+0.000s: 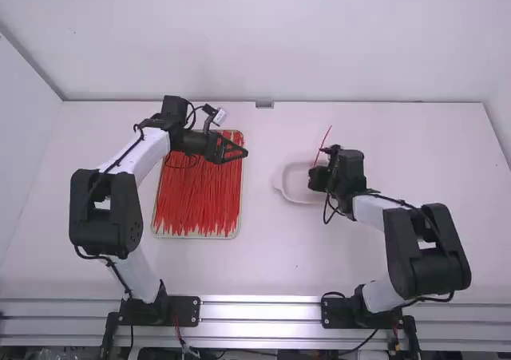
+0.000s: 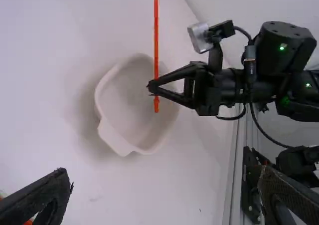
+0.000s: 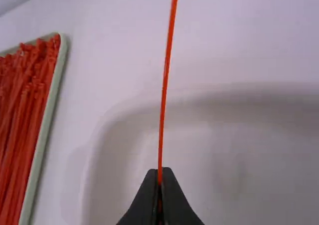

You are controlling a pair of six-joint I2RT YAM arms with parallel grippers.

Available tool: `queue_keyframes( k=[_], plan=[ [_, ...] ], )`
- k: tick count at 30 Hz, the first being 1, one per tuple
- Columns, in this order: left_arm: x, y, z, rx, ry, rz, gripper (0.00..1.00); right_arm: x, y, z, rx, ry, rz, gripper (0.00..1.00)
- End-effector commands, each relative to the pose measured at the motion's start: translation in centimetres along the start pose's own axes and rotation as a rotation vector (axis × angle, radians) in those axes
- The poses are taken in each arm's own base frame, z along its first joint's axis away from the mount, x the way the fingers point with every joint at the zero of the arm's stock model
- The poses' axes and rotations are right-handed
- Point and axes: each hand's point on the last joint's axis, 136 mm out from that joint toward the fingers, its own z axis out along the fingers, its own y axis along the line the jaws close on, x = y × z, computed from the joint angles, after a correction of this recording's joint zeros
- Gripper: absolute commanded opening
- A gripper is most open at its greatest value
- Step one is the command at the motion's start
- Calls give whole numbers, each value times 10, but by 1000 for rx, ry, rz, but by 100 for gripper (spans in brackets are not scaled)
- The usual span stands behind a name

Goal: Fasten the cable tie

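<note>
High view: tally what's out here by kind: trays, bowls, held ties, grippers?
Tray: 1
White bowl: 1
Held cable tie: 1
Grippers: 2, left gripper and right gripper
Total: 5, leaving out the tray's heaped red ties, too many to count.

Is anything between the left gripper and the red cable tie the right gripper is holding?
Nothing visible. Only bare table separates the left gripper from the cable tie; the white bowl sits below it.
</note>
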Motion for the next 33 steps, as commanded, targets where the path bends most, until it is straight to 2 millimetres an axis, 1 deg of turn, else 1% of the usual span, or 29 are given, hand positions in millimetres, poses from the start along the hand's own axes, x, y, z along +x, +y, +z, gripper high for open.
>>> queue_keyframes(
  k=[1,2,3,4,5,10,15,17,19,20,21,22,24,26,27,28,31,33],
  plan=[
    [-5,-5,-3,20,-13,28,99,6,-4,2,10,13,8,10],
    [-4,-4,-3,12,-11,28,99,6,-4,2,11,16,9,17],
    [-3,-1,-3,-5,-6,28,99,5,-3,2,9,11,9,27],
    [-3,1,-3,-20,-1,27,99,4,-4,2,9,8,8,46],
    [-1,5,-3,-41,6,19,99,3,-3,1,8,4,7,99],
    [1,16,-6,-116,28,15,99,0,0,-4,6,-1,5,99],
    [-3,22,-26,-177,3,11,99,-8,6,-19,6,-20,-41,99],
    [-5,22,-41,-209,-15,0,99,-15,5,-34,17,-32,-46,99],
    [-4,24,-53,-241,-19,-2,99,-18,4,-44,25,-40,-45,99],
    [-3,23,-63,-259,-21,10,99,-22,3,-53,32,-50,-52,99],
    [-1,20,-70,-263,-23,24,99,-25,3,-61,40,-60,-53,99],
    [-1,19,-71,-263,-24,25,99,-25,2,-62,42,-60,-52,99],
    [1,13,-85,-277,-30,44,99,-31,2,-82,54,-84,-40,98],
    [2,9,-95,-299,-32,50,99,-35,5,-97,57,-108,-36,99],
    [2,9,-95,-299,-32,50,99,-35,5,-97,57,-108,-36,99],
    [3,8,-99,-319,-32,49,99,-37,7,-103,55,-123,-34,99],
    [2,8,-105,-359,-27,51,99,-39,15,-116,42,-153,-50,99],
    [2,4,-107,-383,-21,62,99,-39,25,-125,28,-173,-72,99]
  ],
)
